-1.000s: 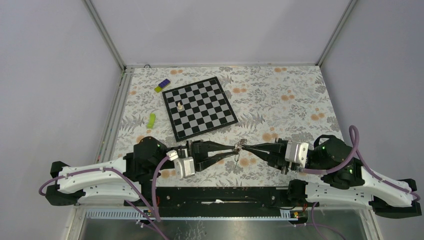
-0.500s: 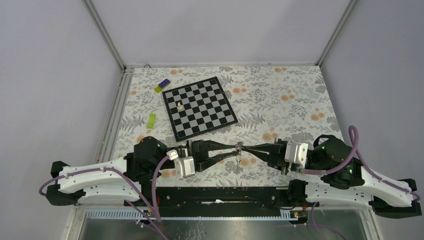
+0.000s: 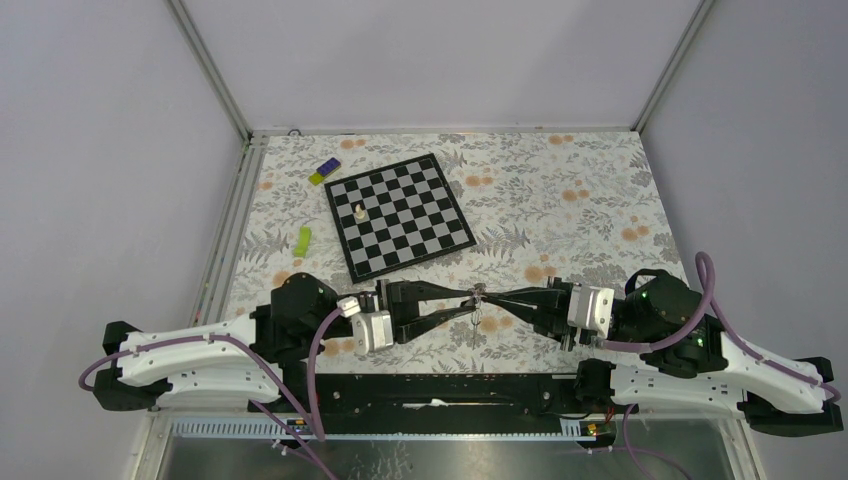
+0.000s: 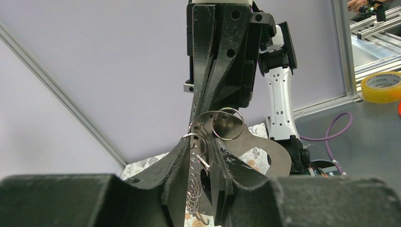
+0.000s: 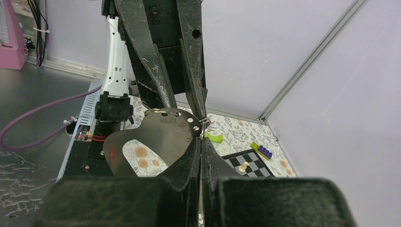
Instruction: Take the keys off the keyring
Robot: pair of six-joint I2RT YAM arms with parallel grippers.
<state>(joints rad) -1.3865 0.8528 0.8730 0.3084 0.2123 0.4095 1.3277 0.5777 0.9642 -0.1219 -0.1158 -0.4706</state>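
Fingers (image 4: 176, 165) of the left gripper (image 4: 198, 144) stand a little apart, slightly wider than a second ago. The keyring (image 4: 193, 189) sits in the gap between them, and it is not clear whether either pad presses on the wire. The right gripper (image 5: 201, 143) comes in from the opposite side, tip to tip with the left. Its fingers are pressed together on the edge of a flat metal plate (image 5: 161, 135).

One wire ring passes through a hole near the top of that plate. More rings sit stacked edge-on between the left fingers. The whole bundle is held in the air over the near part of the table (image 3: 590, 190), midway between the two arms.

From overhead the keys (image 3: 477, 322) show only as a thin silvery strand dangling just under the point where the grippers meet, too small to count. That point has hardly moved in the last second, but the right wrist has edged a little toward the left arm.

Farther back and to the left, the chessboard (image 3: 398, 213) lies flat with a white chess piece (image 3: 359, 211) standing on it. A green piece (image 3: 303, 238) and a purple-and-yellow block (image 3: 324, 171) lie beside its left edge, all where they were. A yellow tape roll (image 4: 382, 87) shows at the edge of the left wrist view.
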